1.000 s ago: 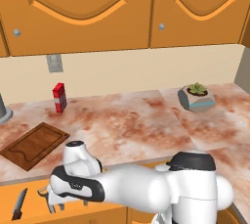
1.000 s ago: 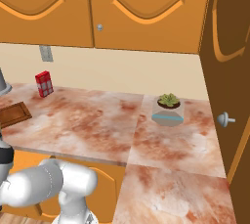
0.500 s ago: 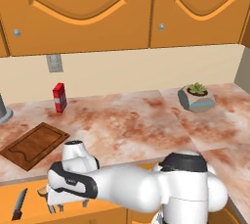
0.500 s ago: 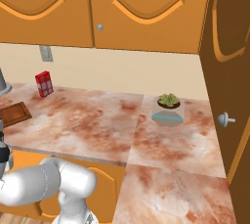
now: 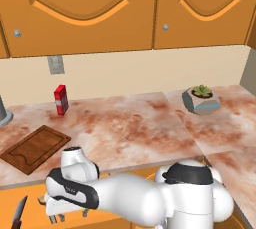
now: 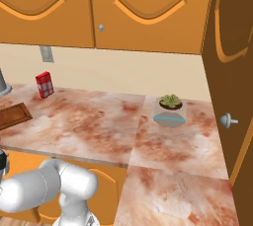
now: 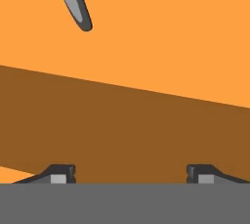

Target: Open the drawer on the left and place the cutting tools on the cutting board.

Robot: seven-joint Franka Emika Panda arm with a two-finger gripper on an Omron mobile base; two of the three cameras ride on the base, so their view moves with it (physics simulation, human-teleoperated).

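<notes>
A mottled, reddish-brown stone-look countertop is seen with a faint sheen. The cutting board is rendered in dark brown wood, matt, with a groove along its edge. The upper cabinet doors are finished in smooth orange wood with small silver metal knobs. The drawer interior is shown as flat, matt orange, and the knife blade as smooth grey metal. The gripper fingertips appear dark and matt.
</notes>
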